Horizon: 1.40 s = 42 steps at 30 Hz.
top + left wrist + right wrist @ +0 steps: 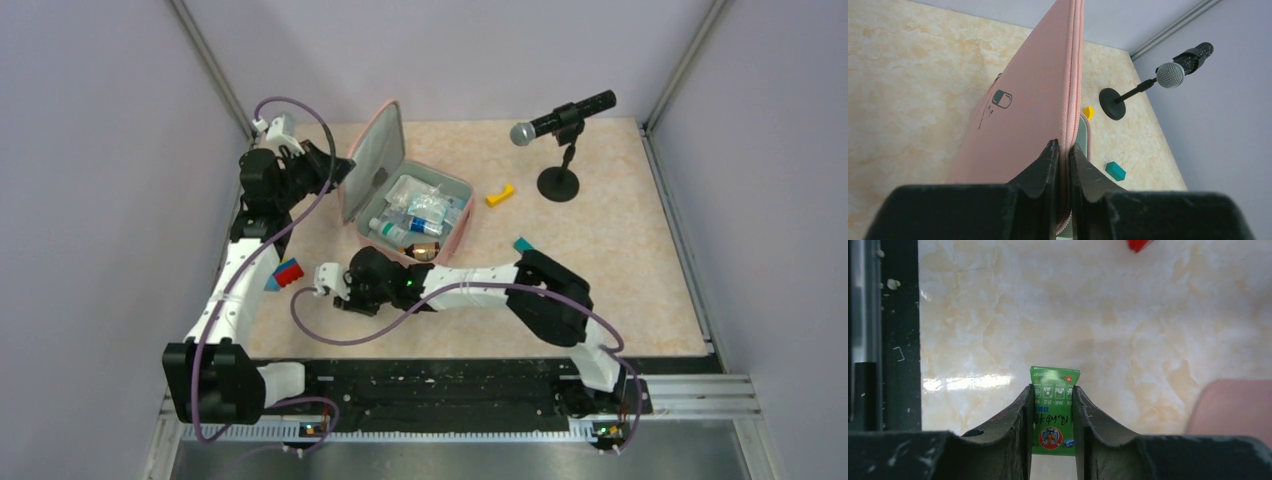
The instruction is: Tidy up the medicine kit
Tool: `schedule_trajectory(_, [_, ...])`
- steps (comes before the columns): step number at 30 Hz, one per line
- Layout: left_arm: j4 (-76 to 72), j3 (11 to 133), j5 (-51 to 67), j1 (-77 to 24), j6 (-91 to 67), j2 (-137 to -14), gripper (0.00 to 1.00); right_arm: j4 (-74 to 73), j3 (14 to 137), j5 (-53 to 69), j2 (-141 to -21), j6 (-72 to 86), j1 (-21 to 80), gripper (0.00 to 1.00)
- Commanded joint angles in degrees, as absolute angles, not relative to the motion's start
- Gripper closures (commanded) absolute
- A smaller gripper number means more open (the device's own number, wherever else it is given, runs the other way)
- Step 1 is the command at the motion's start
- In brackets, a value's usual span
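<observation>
The pink medicine kit (372, 160) lies open at the table's middle, its lid standing up and its grey-green base (455, 190) filled with bottles and packets. My left gripper (338, 172) is shut on the lid's zip edge. In the left wrist view the lid (1028, 115) with its pill logo runs between my left gripper's (1064, 148) jaws. My right gripper (328, 284) is just in front of the kit's near left corner. In the right wrist view it (1053, 392) is shut on a small green medicine box (1054, 407) over bare table.
A microphone on a stand (560, 125) is at the back right. A yellow block (500, 195) and a teal block (523, 244) lie right of the kit. A red-and-blue block (288, 273) lies left of my right gripper. A black rail (898, 335) runs along the near edge.
</observation>
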State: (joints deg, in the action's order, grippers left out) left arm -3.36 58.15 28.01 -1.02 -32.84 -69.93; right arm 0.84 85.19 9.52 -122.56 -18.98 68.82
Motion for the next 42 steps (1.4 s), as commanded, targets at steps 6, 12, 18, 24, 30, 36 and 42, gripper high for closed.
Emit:
schedule_trajectory(6, [1.8,60.8,33.2,-0.5,-28.2,-72.8,1.0,-1.3,82.3,11.4,-100.9,-12.3,62.1,0.71])
schedule_trajectory(12, [5.4,62.1,34.0,-0.5,-25.8,-73.3,1.0,6.5,83.3,8.0,-96.4,-6.0,54.7,0.7])
schedule_trajectory(18, [4.7,62.1,34.6,-0.5,-28.5,-73.4,1.0,2.9,92.7,6.5,-101.6,9.1,48.1,0.7])
schedule_trajectory(24, [4.3,61.0,36.0,-0.9,-28.5,-73.4,1.0,0.1,93.7,11.1,-102.2,23.3,43.8,0.7])
schedule_trajectory(30, [5.0,60.0,36.4,-2.4,-25.9,-72.5,1.0,-4.4,93.0,24.1,-103.2,30.1,41.2,0.7])
schedule_trajectory(36, [9.1,59.9,30.8,-4.9,-19.3,-69.4,1.0,-3.0,90.9,28.9,-103.6,35.4,39.5,0.7])
schedule_trajectory(42, [13.8,60.2,31.2,-5.7,-14.3,-68.0,1.0,-4.2,92.7,29.5,-105.6,40.0,38.4,0.69])
